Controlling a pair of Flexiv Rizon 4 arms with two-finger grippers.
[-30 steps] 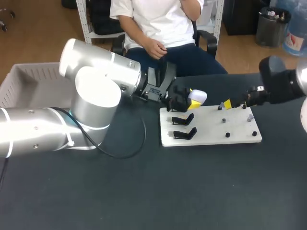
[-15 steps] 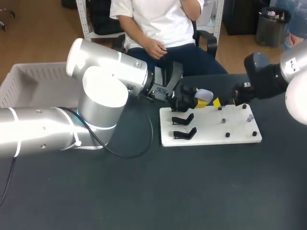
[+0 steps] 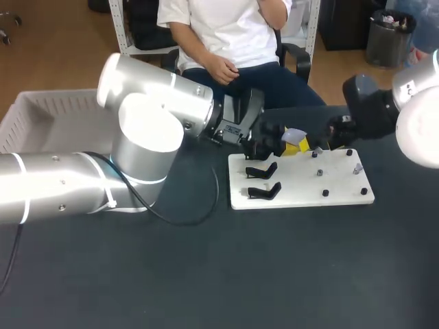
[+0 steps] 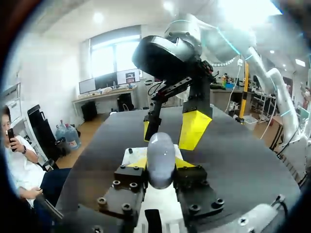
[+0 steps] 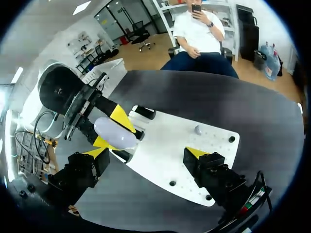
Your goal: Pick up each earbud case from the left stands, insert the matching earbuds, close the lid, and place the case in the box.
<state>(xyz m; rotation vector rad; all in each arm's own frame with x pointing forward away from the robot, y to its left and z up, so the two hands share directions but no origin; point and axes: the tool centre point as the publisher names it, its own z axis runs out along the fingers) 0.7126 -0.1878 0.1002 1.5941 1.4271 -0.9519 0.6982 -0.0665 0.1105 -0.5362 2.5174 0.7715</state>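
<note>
Earbud case (image 4: 161, 160) clamped in left hand (image 4: 160, 164), right hand (image 5: 146, 154) spread wide, just beside it

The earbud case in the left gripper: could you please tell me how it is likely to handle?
The earbud case looks smooth and rounded, so it may slip or twist in the left gripper. It shows no dent under the pinch, so it is probably rigid. Small beside the gripper, it is likely light.

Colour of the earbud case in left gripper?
The earbud case is pale lilac-grey; left wrist view.
</note>
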